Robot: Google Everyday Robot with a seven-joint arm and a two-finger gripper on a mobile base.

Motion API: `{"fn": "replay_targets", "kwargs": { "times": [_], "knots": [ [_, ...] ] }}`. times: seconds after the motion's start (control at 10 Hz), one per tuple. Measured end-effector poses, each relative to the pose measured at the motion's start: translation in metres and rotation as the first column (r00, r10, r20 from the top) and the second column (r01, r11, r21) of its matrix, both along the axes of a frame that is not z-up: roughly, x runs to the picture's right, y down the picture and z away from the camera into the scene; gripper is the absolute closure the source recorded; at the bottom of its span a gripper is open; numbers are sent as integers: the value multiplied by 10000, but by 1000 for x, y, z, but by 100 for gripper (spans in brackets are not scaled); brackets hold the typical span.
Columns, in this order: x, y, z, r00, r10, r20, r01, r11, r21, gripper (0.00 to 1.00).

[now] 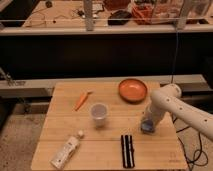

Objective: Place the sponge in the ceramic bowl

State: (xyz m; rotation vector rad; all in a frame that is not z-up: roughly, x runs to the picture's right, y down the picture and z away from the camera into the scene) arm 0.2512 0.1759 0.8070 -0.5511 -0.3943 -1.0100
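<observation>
Sponge [146, 128], the blue-grey block, is at the right side of the wooden table [60, 131], about halfway back, with the gripper [147, 123] down at it. From my seat I cannot tell whether the gripper has actually closed on it or is only touching it.

Going from the near edge: closest to me is a black ribbed rectangular item [127, 150], lying lengthwise just left of and in front of the sponge, apart from it. At the near left a white bottle [65, 153] lies on its side, angled, cap end pointing inward. I cannot make out any writing on it.

Farther in, level with the sponge and to its left, a clear plastic cup [98, 114] stands upright near the table's centre. Behind the cup and to the left, an orange carrot [82, 100] lies at a slant.

At the far right of the table sits the ceramic bowl [132, 90], orange, upright, nothing showing inside it. It is beyond the sponge and slightly left, near but not touching. The white arm [180, 107] comes in from the right, bends close beside the bowl's right rim and drops to the sponge, so its own wrist stands over the stretch between sponge and bowl.

Past the table, a pale rail [100, 30] runs across, with a cluttered wooden surface behind it.
</observation>
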Motion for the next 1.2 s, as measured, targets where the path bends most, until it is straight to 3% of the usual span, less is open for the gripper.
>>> {"fn": "replay_targets", "kwargs": {
  "times": [0.7, 1.2],
  "knots": [
    [-26, -56, 9, 9994, -277, 207, 265, 9982, 546, 95],
    [-42, -87, 17, 9987, -412, 316, 389, 9969, 687, 95]
  ]
}}
